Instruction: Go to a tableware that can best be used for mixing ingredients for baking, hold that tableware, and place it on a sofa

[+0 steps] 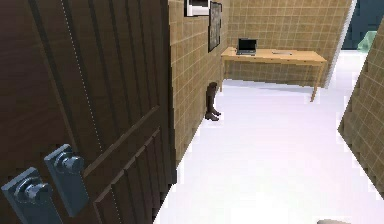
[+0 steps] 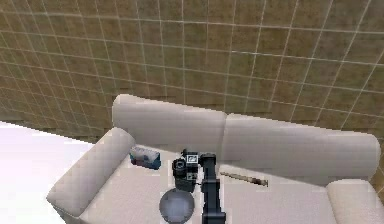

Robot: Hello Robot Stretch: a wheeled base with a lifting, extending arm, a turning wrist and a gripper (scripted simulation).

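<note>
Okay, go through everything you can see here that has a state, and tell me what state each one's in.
Door, standing open.
Laptop, lid up.
Bowl, looks upside down, at the sofa seat.
Gripper, by the bowl; cannot tell whether it holds anything.

Counting one sofa (image 2: 270, 135), one bowl (image 2: 177, 206), one small box (image 2: 146, 156), one desk (image 1: 290, 58), one laptop (image 1: 247, 46), one door (image 1: 90, 90), two door handles (image 1: 65, 165).
</note>
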